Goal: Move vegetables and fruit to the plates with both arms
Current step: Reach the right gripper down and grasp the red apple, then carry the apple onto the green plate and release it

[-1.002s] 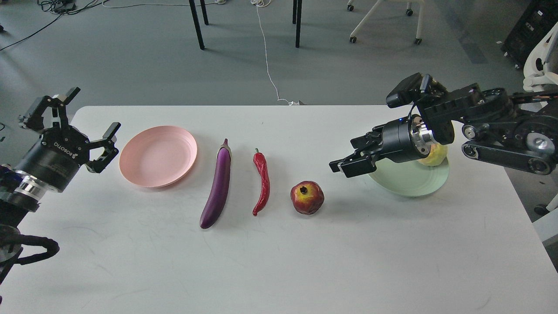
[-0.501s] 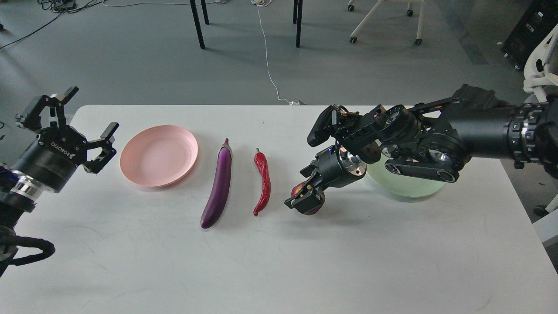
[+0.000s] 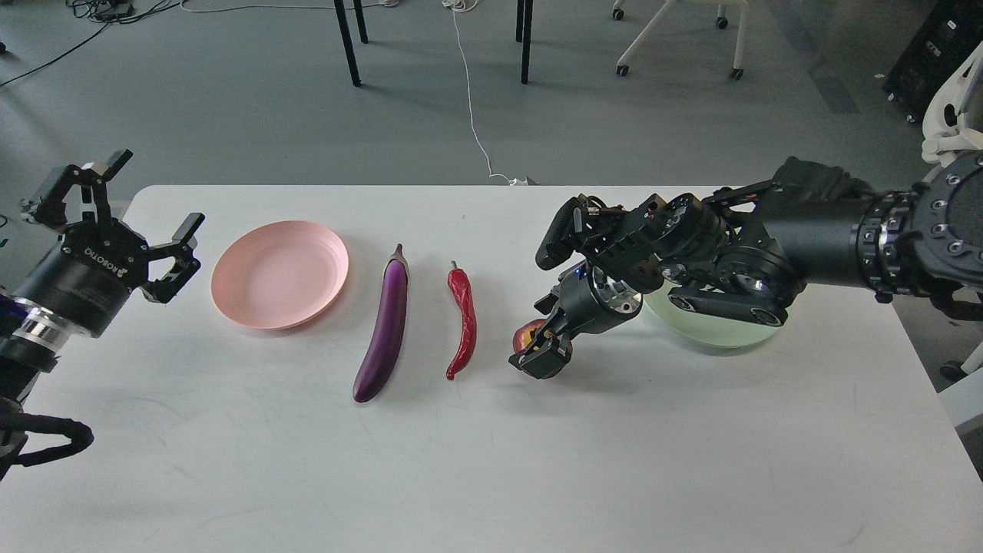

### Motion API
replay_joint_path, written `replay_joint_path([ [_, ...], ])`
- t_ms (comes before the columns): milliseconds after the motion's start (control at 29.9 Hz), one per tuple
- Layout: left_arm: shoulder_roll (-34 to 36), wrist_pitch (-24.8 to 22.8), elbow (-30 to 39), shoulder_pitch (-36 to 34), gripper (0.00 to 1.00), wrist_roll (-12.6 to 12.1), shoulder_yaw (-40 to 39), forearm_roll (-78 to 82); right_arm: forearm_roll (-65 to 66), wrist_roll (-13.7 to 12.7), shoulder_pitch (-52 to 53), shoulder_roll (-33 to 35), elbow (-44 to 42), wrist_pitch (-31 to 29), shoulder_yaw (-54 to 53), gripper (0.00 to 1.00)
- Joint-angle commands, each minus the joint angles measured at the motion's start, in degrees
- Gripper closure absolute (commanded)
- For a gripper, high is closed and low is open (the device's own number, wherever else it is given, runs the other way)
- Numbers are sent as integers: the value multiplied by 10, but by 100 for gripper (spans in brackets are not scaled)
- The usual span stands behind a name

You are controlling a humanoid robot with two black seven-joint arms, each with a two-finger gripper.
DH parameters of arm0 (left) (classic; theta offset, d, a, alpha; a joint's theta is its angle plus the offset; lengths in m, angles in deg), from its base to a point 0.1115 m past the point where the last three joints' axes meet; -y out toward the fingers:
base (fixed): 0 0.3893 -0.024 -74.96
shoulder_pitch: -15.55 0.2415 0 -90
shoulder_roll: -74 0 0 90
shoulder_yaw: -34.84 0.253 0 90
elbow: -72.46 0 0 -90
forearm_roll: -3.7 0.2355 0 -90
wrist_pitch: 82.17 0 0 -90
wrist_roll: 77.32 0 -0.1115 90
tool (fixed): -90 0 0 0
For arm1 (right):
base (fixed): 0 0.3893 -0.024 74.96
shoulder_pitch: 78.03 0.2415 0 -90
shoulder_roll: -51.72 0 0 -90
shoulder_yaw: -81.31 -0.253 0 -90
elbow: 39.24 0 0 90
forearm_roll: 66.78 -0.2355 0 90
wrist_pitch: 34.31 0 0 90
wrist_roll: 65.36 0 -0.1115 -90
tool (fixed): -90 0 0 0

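Right gripper (image 3: 541, 355) now lower than half second ago, down over pomegranate (image 3: 525, 335) on table (image 3: 491, 461); only red sliver shows, grip cannot be told. Left gripper (image 3: 130, 223) spread wide, empty, beside pink plate (image 3: 279, 274), little changed. Eggplant (image 3: 383, 326) lies lengthwise, stem far, tip near. Chili (image 3: 461, 319) parallel, green stem far. Green plate (image 3: 718, 332) mostly behind right arm

The pale pink plate (image 3: 279, 274) sits empty toward the table's far left corner, and the mint green plate (image 3: 718, 332) lies near the far right edge, largely hidden. Between them the glossy purple eggplant (image 3: 382, 330) and wrinkled red chili (image 3: 462, 321) lie side by side, stems toward the far edge. Only a sliver of the red pomegranate (image 3: 526, 335) shows, right of the chili.
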Motion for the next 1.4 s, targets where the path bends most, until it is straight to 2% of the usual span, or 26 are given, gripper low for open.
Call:
replay_joint_path([
  [0,0,0,0,0,0,0,0,0,0,0,-8,-2,-4,1,0,2],
  [267,-1,0,0,-1,0,0,0,0,0,0,-28,-18,-26,12,0,3],
  [401,-1,0,0,0,0,0,0,0,0,0,-35,-28,-36,25,1,8],
  [467,0,0,0,0,0,0,0,1,0,0,-35,-29,-36,25,2,16],
  [601,0,0,0,-1,0,0,0,1,0,0,-34,-29,-35,23,4,43],
  [735,0,0,0,0,0,0,0,1,0,0,-30,-28,-35,22,12,57],
  [935,0,0,0,-1,0,0,0,0,-1,0,-16,-19,-34,23,13,58],
  [1102,0,0,0,-1,0,0,0,0,-3,0,29,21,-27,22,11,58],
  [1369,0,0,4,-1,0,0,0,0,4,0,70,163,3,21,12,57],
])
